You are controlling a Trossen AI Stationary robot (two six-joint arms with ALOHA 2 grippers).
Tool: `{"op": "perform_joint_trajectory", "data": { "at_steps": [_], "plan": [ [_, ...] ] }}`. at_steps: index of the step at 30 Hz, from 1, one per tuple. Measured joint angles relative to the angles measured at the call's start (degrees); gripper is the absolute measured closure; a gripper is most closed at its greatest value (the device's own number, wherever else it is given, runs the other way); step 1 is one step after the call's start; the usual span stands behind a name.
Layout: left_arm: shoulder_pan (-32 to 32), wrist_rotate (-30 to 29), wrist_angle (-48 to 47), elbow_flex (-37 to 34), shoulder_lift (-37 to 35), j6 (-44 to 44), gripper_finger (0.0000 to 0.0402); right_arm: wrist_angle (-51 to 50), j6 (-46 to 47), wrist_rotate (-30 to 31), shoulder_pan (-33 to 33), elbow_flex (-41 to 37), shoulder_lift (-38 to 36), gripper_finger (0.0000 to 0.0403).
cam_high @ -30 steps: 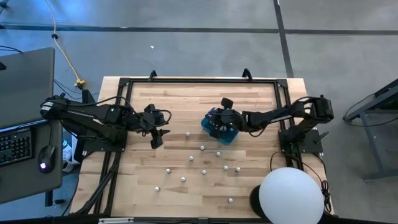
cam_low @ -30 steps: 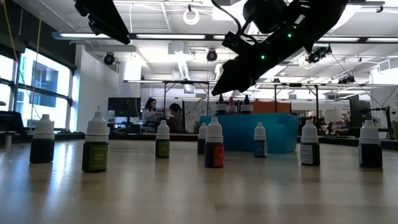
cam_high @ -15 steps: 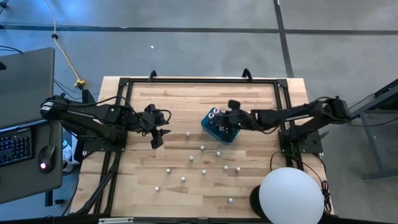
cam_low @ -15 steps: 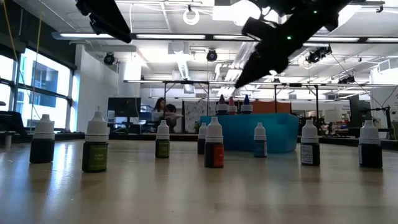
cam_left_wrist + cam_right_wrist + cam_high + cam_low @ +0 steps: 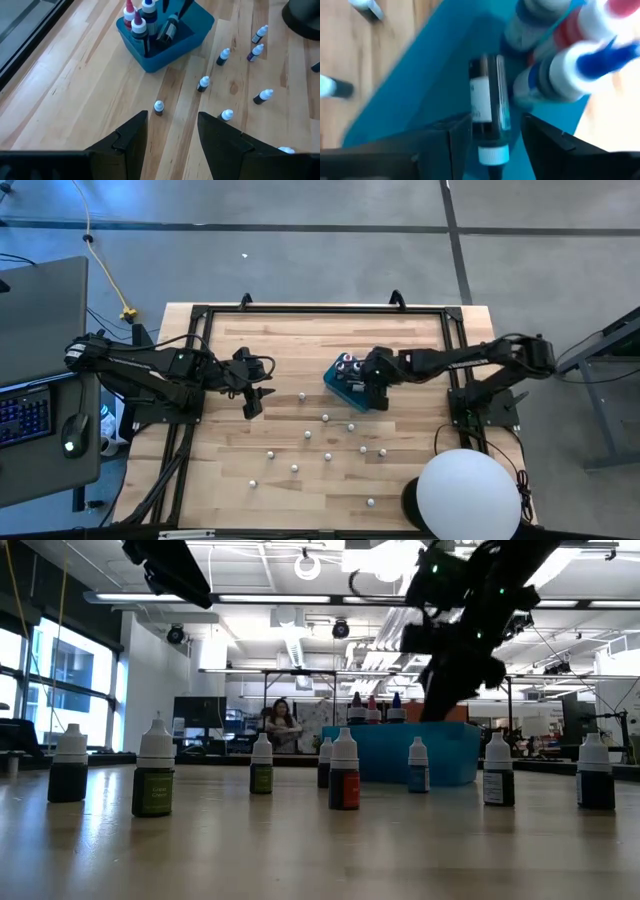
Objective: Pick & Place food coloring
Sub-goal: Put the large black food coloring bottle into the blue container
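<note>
A small dark food-coloring bottle lies tilted inside the teal plastic box, between my right hand's spread fingers, not yet grasped. White-capped little bottles stand scattered on the wooden surface. My left hand hovers well apart, open and empty.

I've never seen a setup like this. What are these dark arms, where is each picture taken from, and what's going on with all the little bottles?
Two robot arms work at a wooden table. One camera looks straight down, one sits at table height, and one rides on each wrist. Small food coloring bottles stand scattered on the wood. A teal box holds a few larger bottles with pointed tops. The right gripper is over that box; its wrist camera shows a small bottle lying between its spread fingers, inside the box, not yet grasped. The left gripper waits open near the left side, holding nothing.
</note>
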Motion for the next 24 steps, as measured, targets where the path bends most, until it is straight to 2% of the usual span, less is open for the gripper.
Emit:
{"op": "perform_joint_trajectory", "data": {
  "at_steps": [8,15,20,24],
  "plan": [
    [0.0,0.0,0.0,0.0,0.0,0.0,0.0232,-3.2,-1.6,0.6,-1.9,0.2,6.5,0.0237],
    [0.0,-0.2,0.0,0.0,0.0,0.0,0.0232,-3.1,-3.3,-0.6,-2.1,0.3,7.5,0.0239],
    [0.0,-0.2,-0.1,0.0,0.0,0.0,0.0232,-3.7,-3.6,-1.3,-1.9,0.2,7.5,0.0259],
    [0.0,-0.2,0.0,0.0,0.0,0.0,0.0232,-4.6,-4.0,0.7,-1.1,0.7,7.0,0.0277]
  ]
}}
